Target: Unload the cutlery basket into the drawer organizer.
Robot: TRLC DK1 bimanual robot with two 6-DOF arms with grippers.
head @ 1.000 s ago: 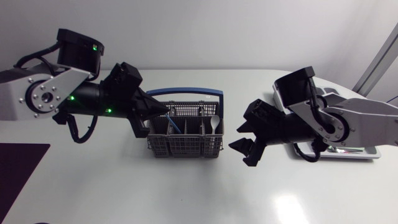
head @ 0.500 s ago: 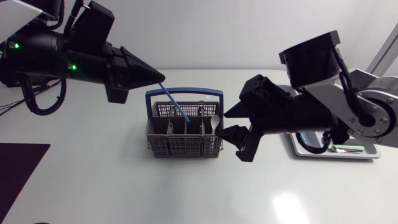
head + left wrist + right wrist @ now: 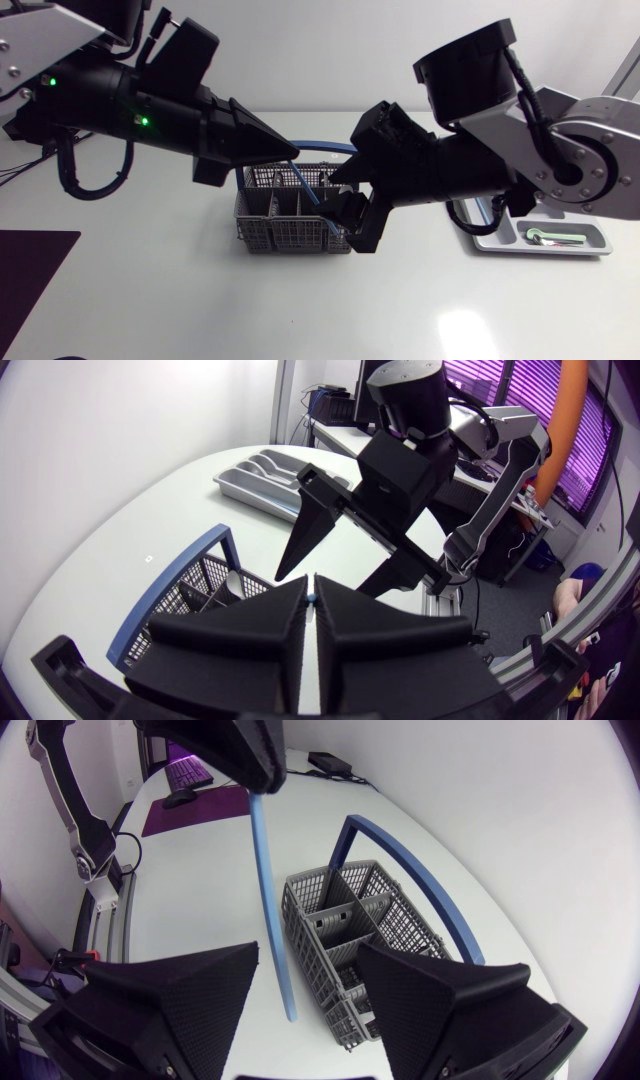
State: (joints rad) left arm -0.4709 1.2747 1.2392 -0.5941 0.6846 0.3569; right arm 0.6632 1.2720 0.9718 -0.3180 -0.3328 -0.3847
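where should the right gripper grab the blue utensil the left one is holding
Grip the blue utensil on its bare lower shaft, from both sides: the left gripper pinches the top end, and the shaft hangs between the open fingers of the right gripper.

Left end effector (image 3: 291,156) and right end effector (image 3: 346,200) crowd over the basket (image 3: 275,236), the blue utensil (image 3: 306,189) slanting between them; the worktop (image 3: 300,310) at 6 o'clock lies free

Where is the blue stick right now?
The blue stick hangs mid-table in the head view, pinched by the left gripper above the basket, lower end between the right gripper's open fingers.
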